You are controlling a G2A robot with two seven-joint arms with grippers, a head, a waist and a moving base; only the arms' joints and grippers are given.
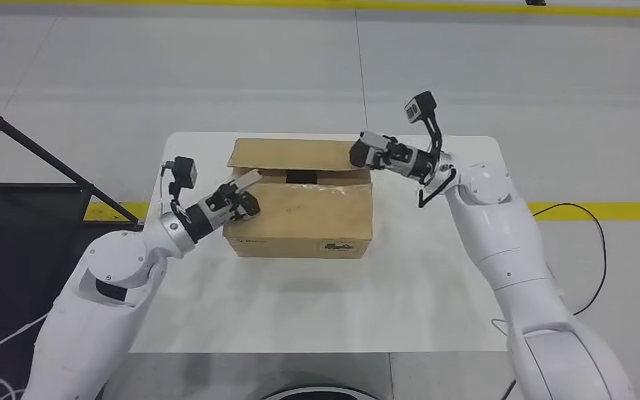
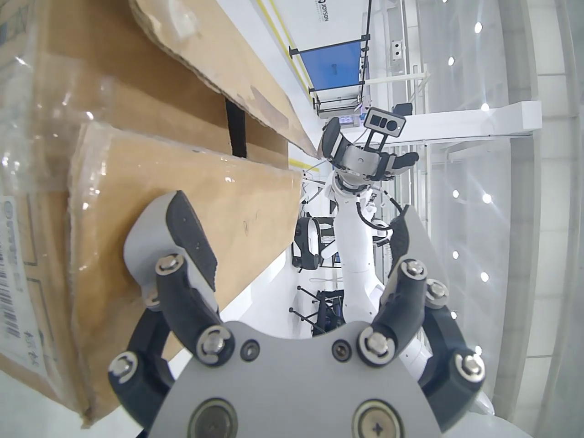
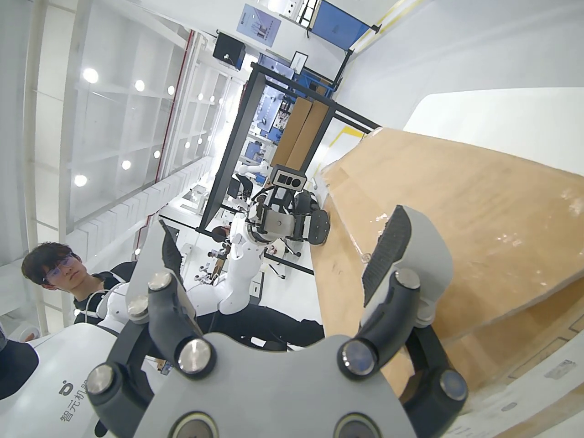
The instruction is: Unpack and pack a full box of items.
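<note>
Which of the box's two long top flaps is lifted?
The far flap, by the right gripper: tilted up, a dark gap under its edge. The near flap lies flat.

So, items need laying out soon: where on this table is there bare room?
Widest bare patch: the white table between the brown cardboard box and the near edge. A narrower strip lies between the box and the table's right edge. Crowded: the box's left end at the left gripper, its far right corner at the right gripper.
</note>
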